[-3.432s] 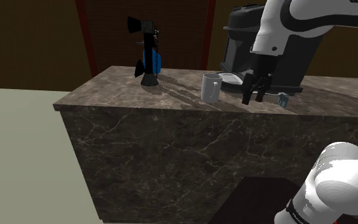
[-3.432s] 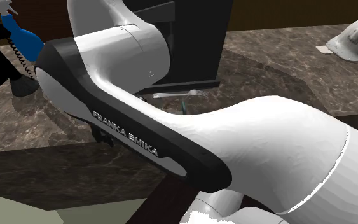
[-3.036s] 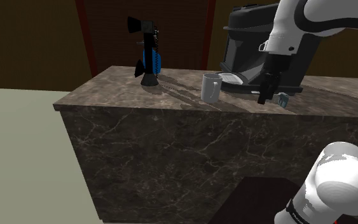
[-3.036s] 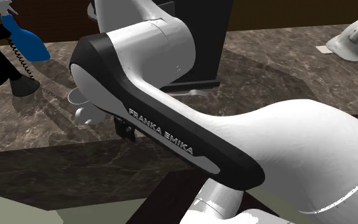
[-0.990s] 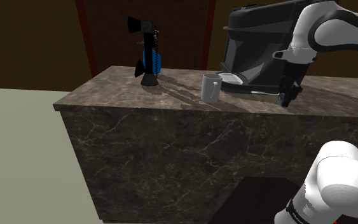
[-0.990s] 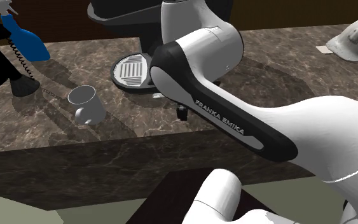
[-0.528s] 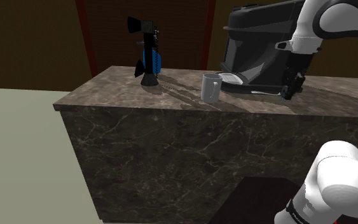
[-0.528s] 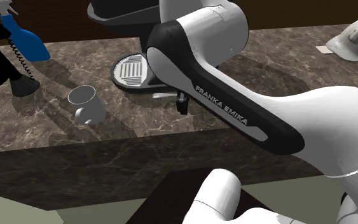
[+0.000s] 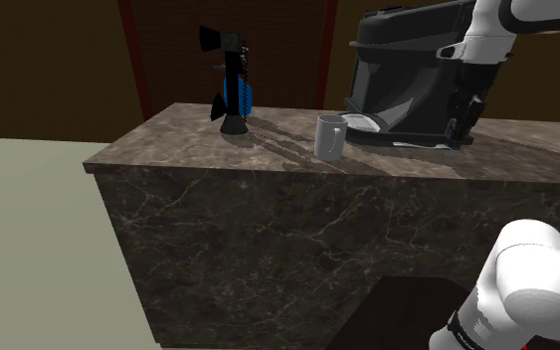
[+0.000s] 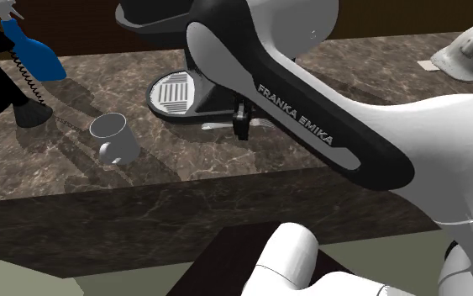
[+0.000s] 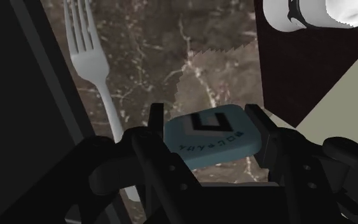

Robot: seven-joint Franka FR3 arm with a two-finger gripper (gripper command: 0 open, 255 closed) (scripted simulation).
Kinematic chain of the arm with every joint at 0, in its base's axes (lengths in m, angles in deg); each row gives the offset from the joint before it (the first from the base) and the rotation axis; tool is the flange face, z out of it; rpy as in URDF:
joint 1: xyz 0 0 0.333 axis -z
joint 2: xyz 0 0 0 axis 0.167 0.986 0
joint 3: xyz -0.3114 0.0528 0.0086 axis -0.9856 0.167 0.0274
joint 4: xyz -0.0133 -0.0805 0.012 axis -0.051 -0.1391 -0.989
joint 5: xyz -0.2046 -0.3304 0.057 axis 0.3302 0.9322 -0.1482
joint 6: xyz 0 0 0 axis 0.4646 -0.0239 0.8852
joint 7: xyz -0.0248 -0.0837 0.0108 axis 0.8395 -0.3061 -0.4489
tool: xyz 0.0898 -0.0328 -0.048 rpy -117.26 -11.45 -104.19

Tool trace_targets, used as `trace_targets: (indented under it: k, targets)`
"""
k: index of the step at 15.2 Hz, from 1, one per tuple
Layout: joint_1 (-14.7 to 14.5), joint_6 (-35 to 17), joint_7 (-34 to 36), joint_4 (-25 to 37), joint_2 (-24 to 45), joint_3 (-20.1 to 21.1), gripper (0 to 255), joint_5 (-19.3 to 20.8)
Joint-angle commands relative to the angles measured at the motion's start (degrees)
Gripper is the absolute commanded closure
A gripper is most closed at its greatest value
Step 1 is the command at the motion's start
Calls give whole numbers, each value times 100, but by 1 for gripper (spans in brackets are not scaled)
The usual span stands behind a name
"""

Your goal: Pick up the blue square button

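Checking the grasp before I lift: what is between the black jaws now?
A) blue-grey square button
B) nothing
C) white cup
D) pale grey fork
A: in the wrist view the blue-grey square button sits clasped between the jaws; the pale grey fork lies beside them on the dark marbled counter.

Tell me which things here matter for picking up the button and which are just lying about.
For the job: blue square button, the claw shut on it.
Just lying about: fork, cup, coffee machine, white helmet, blue-and-black object.
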State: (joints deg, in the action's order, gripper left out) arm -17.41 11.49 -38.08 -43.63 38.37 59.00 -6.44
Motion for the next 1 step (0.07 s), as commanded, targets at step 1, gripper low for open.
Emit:
trace_targets:
  k: [1]
  targets:
    - [-4,41,-11,62,21,5,255,-6]
